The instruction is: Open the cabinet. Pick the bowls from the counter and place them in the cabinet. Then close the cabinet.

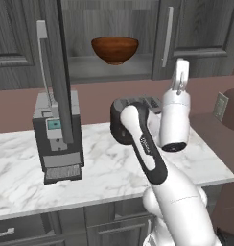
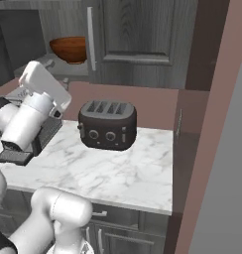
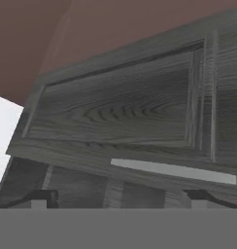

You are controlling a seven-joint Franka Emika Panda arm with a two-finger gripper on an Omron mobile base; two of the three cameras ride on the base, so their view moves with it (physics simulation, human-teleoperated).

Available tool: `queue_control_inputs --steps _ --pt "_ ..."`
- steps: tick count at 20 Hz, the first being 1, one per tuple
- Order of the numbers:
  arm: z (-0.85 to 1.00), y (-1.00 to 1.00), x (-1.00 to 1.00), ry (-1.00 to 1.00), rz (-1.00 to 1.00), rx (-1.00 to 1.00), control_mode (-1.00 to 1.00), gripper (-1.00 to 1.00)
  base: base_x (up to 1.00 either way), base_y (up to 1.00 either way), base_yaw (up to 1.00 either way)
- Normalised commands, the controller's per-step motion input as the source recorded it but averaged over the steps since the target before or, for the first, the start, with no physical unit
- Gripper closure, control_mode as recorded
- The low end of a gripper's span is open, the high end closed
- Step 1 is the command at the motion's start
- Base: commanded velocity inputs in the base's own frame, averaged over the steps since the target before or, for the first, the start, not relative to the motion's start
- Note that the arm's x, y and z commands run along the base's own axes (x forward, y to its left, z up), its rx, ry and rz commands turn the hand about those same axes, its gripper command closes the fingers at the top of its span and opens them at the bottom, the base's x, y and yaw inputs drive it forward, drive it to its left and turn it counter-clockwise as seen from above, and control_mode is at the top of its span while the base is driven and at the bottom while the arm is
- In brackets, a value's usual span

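A white robot arm [image 1: 152, 163] rises from the near edge of a white marble counter [image 1: 109, 173] and reaches up toward the wall cabinet [image 2: 138, 34]. Its gripper [image 3: 118, 200] shows in the hand view as two small dark fingertips, one at each side of the lower edge, spread wide apart and holding nothing. On the counter stand two appliances: a dark grey coffee machine [image 1: 58, 137] on the left and a black four-slot toaster [image 2: 107, 124] on the right; in the left base view the arm hides part of the toaster. Above the counter, the cabinet is dark grey wood-grain with panelled doors and long silver bar handles. Its left door [image 1: 59, 57] is swung open edge-on toward the camera, with its handle [image 1: 42, 53] hanging in front of the coffee machine. The right door [image 1: 198, 36] is shut. One glossy reddish-brown bowl [image 1: 115, 50] sits on the open cabinet shelf. The hand view looks close at a panelled door face with a silver handle [image 3: 174, 171]; which door it is cannot be told.
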Motion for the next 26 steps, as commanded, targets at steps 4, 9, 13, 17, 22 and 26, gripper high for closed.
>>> queue_control_inputs --steps 4,9,13,17,22,26 --pt "0.21 0.36 -0.66 0.01 0.0 0.0 -1.0 -1.0 0.0 0.0 0.0" --pt "0.05 0.47 -0.53 0.05 0.0 0.01 -1.0 -1.0 0.0 0.0 0.0" --pt "0.0 0.33 -0.34 0.01 0.0 0.01 -1.0 -1.0 0.0 0.0 0.0" --pt "0.0 0.07 -0.17 0.0 -0.04 0.0 -1.0 -1.0 0.0 0.0 0.0" --pt "0.0 0.13 -0.28 0.02 -0.1 0.0 -1.0 -1.0 0.0 0.0 0.0" --pt "0.0 0.29 -0.64 0.0 -0.11 0.0 -1.0 -1.0 0.0 0.0 0.0"
